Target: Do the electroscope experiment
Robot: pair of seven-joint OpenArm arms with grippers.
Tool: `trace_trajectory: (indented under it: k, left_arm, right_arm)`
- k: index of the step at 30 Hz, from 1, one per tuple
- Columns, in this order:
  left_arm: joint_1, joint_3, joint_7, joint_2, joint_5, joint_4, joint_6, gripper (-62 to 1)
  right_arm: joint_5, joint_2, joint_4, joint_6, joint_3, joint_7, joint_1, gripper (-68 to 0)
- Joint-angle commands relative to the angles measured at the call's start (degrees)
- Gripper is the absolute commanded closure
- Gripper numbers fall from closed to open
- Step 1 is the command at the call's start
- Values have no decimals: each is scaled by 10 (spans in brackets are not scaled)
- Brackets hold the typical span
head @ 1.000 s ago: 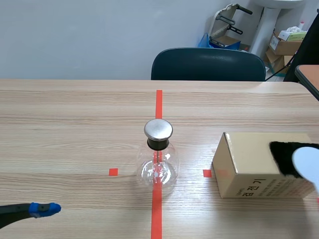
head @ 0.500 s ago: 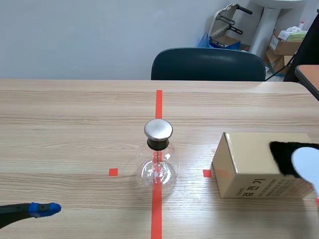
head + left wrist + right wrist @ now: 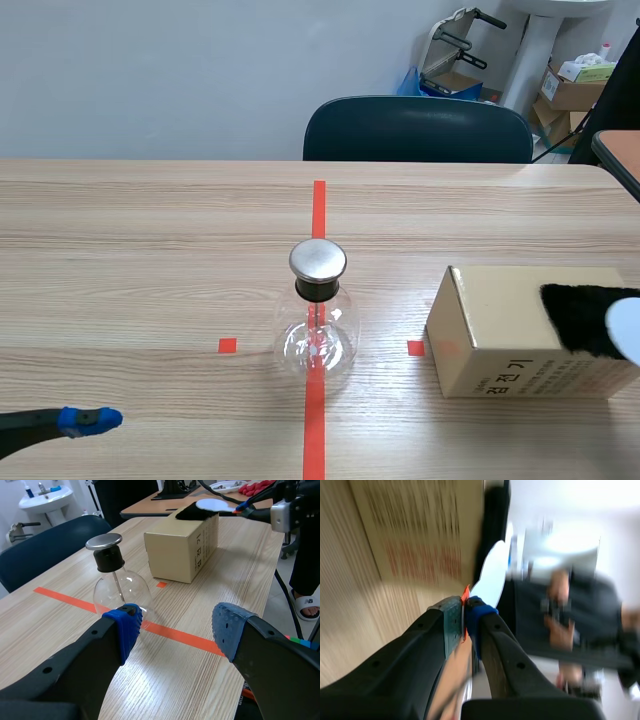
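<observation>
I judge I am in the charging step: my right tool (image 3: 466,615) is clamped tight on the thin orange stem of a white disc (image 3: 492,575), with barely a gap between its pads. The disc lies over the black fur (image 3: 580,315), which sits on top of the cardboard box (image 3: 500,340) near the right edge of the surface (image 3: 150,250). I cannot tell whether disc and fur are pressed together or only overlapping.

The electroscope (image 3: 318,320), a clear flask with a black neck and a metal cap, stands upright about the middle of the surface, on the tape line, well apart from the box and untouched. My left tool (image 3: 172,630) hangs low by the near left corner with its fingers part open and nothing between them. The flask is ahead of it, not between its pads.

Next, as I see it, comes more rubbing across the fur. Then I lift the disc clear of the box and carry it over to the metal cap without knocking the flask.

Against half a second ago, the disc has slid toward the right edge, so less of it shows over the fur. The flask, the box and my left tool are where they were.
</observation>
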Motion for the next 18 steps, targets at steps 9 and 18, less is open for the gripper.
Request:
trace_trajectory:
  k: [9, 18]
  left_arm:
    - [0, -2, -5, 1, -3, 14, -1, -336]
    - [0, -2, -5, 1, -3, 14, -1, -336]
  right_arm:
    - [7, 5, 3, -30, 1, -83, 0, -19]
    - [7, 4, 3, -30, -2, 59, 0, -19]
